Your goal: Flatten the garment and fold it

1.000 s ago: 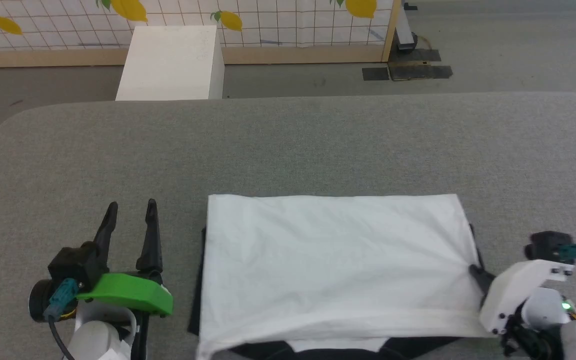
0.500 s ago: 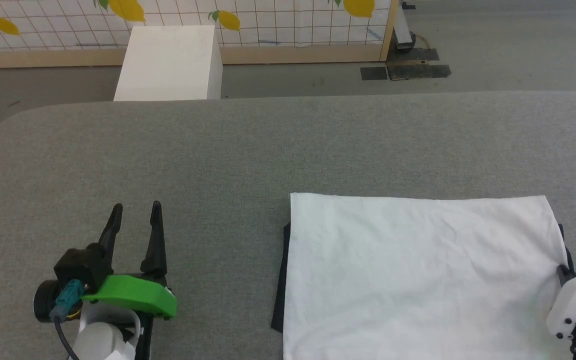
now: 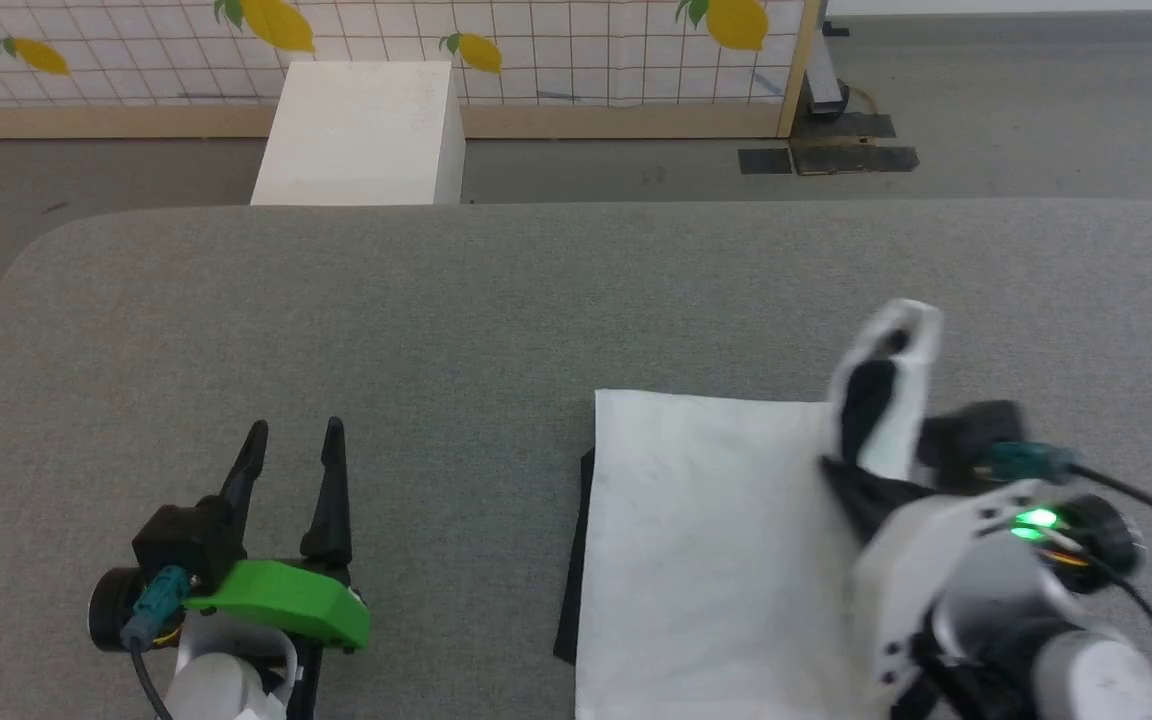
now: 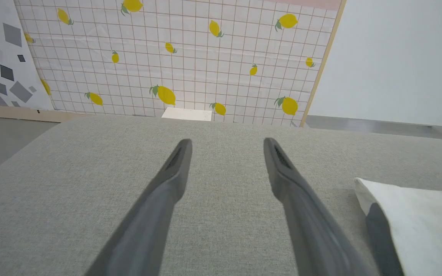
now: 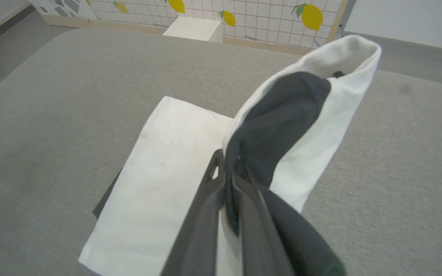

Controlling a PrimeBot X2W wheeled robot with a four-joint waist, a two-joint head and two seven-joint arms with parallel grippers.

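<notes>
The garment [image 3: 706, 560] lies folded as a white rectangle on the grey table [image 3: 536, 300], a black strip showing along its left edge. My right gripper [image 3: 841, 470] is shut on its right end and holds that end lifted, white and black cloth [image 5: 301, 111] standing up in a loop above the fingers [image 5: 221, 184]. My left gripper [image 3: 294, 432] hangs open above bare table well to the left of the garment, nothing between its fingers [image 4: 175, 168]. The left wrist view shows the garment's white corner [image 4: 409, 211] at lower right.
A white box [image 3: 361, 130] stands on the floor beyond the table's far edge, before a lemon-patterned grid panel [image 3: 536, 40]. Dark mats [image 3: 826, 155] lie on the floor at back right. Bare grey table stretches left of and behind the garment.
My right gripper has lifted the garment's right end up and carried it leftward over the white rectangle. The head camera has shifted. The left gripper stays open in place.
</notes>
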